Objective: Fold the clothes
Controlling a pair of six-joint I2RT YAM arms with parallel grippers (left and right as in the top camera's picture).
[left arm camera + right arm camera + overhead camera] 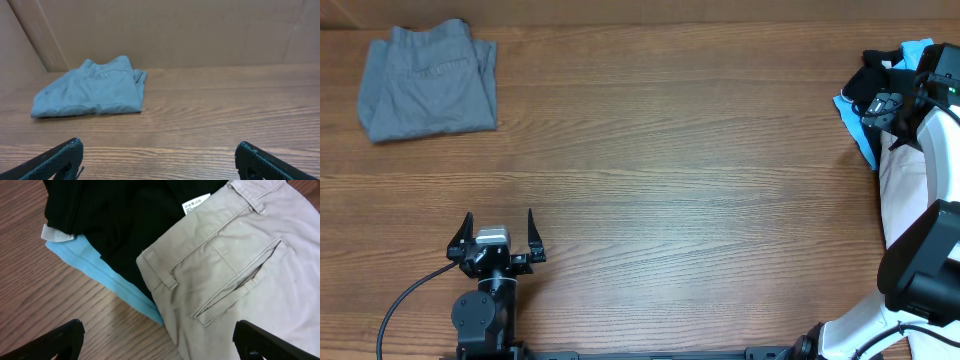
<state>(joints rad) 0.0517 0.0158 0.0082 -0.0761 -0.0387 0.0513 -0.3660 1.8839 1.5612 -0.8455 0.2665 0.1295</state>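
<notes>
Folded grey shorts (428,80) lie at the table's far left corner, and the left wrist view shows these grey shorts (90,90) well ahead of the fingers. My left gripper (500,232) stands open and empty near the front edge, far from them. At the right edge is a heap of clothes: beige khaki shorts (235,255) with a back pocket, a black shirt (125,220) and a light-blue shirt (105,275). My right gripper (157,330) hovers open above the beige shorts' waistband edge, holding nothing.
The wooden table (680,150) stretches bare between the two piles. A cardboard-coloured wall (175,30) rises behind the grey shorts. The right arm's white links (945,150) cover part of the heap from above. A black cable (405,300) trails from the left gripper.
</notes>
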